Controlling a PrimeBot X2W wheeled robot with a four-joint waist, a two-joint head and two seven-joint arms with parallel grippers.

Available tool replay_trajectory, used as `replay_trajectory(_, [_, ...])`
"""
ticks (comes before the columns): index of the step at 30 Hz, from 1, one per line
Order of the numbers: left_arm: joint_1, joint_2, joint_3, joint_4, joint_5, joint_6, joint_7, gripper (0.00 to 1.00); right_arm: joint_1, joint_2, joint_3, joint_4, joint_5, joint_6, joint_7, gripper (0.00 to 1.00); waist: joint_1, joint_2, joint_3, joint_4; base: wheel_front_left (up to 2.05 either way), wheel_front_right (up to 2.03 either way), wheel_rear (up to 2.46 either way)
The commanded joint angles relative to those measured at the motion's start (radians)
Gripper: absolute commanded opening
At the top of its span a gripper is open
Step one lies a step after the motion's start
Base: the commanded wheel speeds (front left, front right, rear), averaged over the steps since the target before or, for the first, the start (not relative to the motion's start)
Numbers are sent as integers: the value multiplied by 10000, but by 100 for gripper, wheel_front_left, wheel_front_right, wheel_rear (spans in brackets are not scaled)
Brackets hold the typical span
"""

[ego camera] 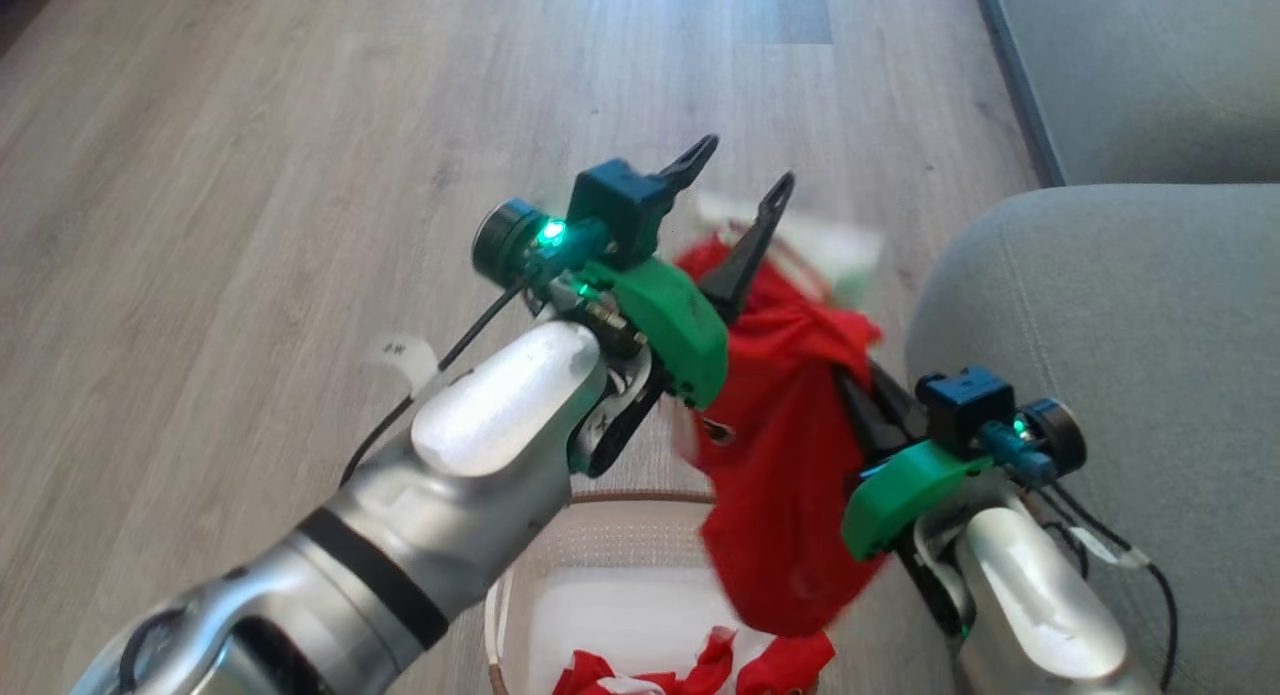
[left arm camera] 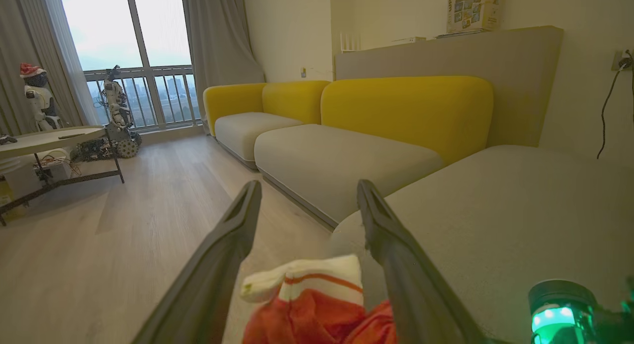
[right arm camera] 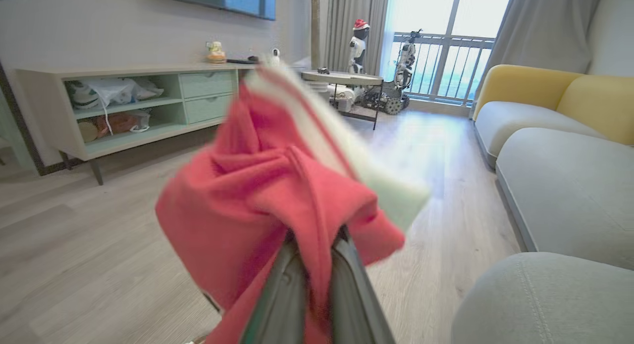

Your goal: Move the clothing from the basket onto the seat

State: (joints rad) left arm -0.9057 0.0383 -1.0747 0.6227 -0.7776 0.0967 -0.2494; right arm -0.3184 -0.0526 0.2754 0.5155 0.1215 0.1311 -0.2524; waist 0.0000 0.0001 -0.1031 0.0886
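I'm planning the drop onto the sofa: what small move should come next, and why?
Probably swing the right pincer toward the robot's right, over the grey fabric sofa cushion. It is shut on the red fabric garment, which hangs above the cream plastic basket, beside the cushion but not over it. The left pincer stands open beside the garment.

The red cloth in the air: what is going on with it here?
The robot is moving laundry. Its right gripper is shut on a red garment and holds it up above the basket, right beside the grey seat. The left gripper is open, its fingers spread on either side of the garment's white cuff without gripping it. The garment is not yet on the seat, and more red clothing lies in the basket.
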Motion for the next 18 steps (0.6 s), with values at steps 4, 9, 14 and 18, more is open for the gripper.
replay_trajectory(4, [311, 230, 882, -203, 518, -79, -120, 100, -385, 24, -398, -700, -249, -4, -94, 0, 0, -1, 39, -366, 0, 0, 0])
replay_trajectory(9, [1097, 265, 1199, -156, 874, -296, -122, 100, -347, -14, -880, -1038, -559, -4, -94, 0, 0, -1, 88, -732, 0, 0, 0])
replay_trajectory(14, [1840, 242, 1425, -49, 1120, -453, -122, 100, -192, -141, -1180, -1377, -759, -4, -94, 0, 0, -1, 94, -1300, 0, 0, 0])
replay_trajectory(18, [2389, 206, 1669, -41, 1279, -517, -123, 100, -82, -241, -1276, -1616, -824, -4, -94, 0, 0, -1, 96, -1878, 0, 0, 0])
